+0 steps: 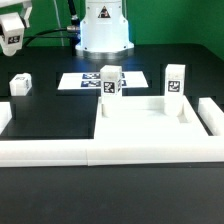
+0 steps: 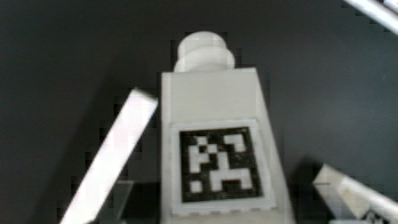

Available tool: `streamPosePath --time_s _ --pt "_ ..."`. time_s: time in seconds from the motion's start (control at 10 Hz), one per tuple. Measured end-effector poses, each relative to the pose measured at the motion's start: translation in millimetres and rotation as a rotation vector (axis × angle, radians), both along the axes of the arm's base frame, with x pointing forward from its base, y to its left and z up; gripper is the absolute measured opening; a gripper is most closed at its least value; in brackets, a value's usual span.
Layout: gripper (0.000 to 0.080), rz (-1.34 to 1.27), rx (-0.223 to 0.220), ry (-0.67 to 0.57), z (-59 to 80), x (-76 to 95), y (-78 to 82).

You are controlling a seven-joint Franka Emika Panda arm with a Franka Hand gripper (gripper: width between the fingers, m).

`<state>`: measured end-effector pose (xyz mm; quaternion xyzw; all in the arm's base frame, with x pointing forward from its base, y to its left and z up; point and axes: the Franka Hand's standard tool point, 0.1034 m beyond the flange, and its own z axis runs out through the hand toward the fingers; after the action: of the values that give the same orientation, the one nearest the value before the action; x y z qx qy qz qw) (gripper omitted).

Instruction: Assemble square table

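Bright, even lighting; the wrist view's leg [image 2: 215, 120] looks blurry.

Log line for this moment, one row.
held leg: in shut jaws, aloft | tabletop: two legs upright on it | fourth leg: loose on table

Support: black table [image 1: 50, 110] | Resting on it: marker board [image 1: 85, 80]; white square slab [image 1: 150, 125]; border rails [image 1: 100, 152]; leg [image 1: 20, 84] toward the exterior view's left.

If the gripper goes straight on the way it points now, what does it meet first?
Probably the bare black tabletop. Past the peg of the leg held by the gripper, the wrist view shows nothing else ahead. Depth is unclear.
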<state>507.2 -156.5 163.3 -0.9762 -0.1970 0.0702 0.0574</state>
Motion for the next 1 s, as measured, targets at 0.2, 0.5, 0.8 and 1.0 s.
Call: streamPosePath --time_s 0.2,0.5,0.8,1.0 --pt "0.0292 -0.05 0.026 -0.109 10.0 41.5 40.0" --pt "0.0292 -0.133 0.013 -0.272 9.7 87.6 91.4" --pt "0.0292 -0.134 0.014 -0.39 6.2 83.5 77.5" --pt "0.0292 -0.186 0.017 -0.386 4.3 83.9 84.6"
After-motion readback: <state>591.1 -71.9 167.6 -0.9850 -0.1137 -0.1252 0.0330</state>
